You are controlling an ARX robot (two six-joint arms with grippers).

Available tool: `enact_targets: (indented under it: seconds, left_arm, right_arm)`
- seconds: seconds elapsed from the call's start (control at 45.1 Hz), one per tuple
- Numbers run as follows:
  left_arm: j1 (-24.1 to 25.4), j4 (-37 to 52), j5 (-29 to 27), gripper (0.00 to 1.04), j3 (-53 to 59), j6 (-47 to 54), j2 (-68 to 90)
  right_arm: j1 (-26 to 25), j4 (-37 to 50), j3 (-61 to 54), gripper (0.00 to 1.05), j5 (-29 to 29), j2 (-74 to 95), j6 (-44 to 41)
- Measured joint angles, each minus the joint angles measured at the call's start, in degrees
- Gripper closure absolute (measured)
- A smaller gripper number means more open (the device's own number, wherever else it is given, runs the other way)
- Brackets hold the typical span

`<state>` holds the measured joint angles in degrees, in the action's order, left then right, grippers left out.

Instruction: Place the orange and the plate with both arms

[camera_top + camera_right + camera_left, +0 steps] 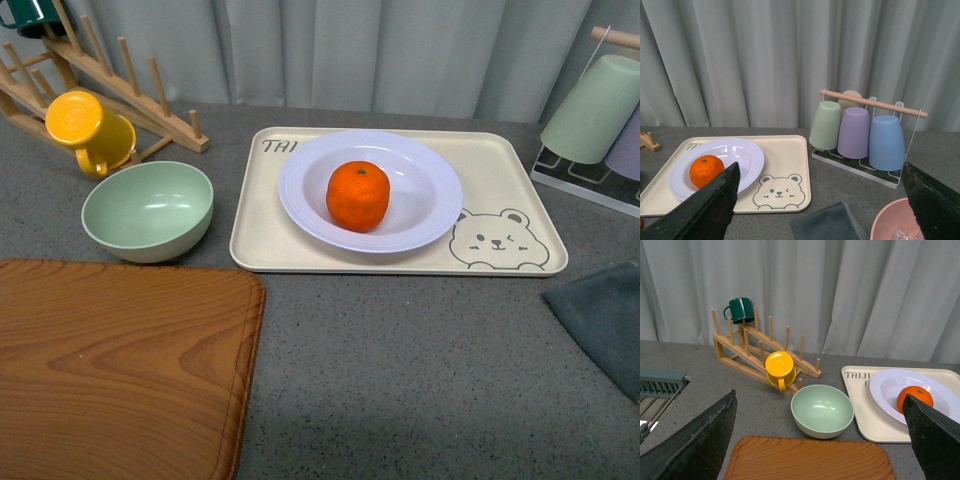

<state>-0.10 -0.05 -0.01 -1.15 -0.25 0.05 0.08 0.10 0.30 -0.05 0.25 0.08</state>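
Observation:
The orange (358,195) sits in the middle of the white ridged plate (420,225), and the plate rests on the beige bear-print tray (500,175). Neither arm shows in the front view. In the left wrist view the orange (914,397) and plate (887,385) lie far off to one side, and my left gripper (822,440) stands open and empty, back from the table over the wooden board. My right gripper (822,200) is open too, empty, with the orange (706,170) and plate (747,155) well ahead of one finger.
A pale green bowl (148,210) stands left of the tray, with a yellow mug (88,130) on a wooden peg rack (130,85) behind it. A wooden cutting board (110,370) fills the near left. Cup rack (860,132), grey cloth (605,315) and pink bowl (892,222) sit at the right.

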Motion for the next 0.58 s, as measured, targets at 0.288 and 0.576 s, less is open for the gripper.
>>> enact_targets:
  seconds: [0.288, 0.576]
  left_arm:
    - [0.0, 0.0, 0.0, 0.06, 0.0, 0.0, 0.0]
    - [0.0, 0.0, 0.0, 0.06, 0.0, 0.0, 0.0]
  right_arm:
    - [0.0, 0.0, 0.0, 0.09, 0.0, 0.0, 0.0]
    - [0.0, 0.0, 0.0, 0.09, 0.0, 0.0, 0.0]
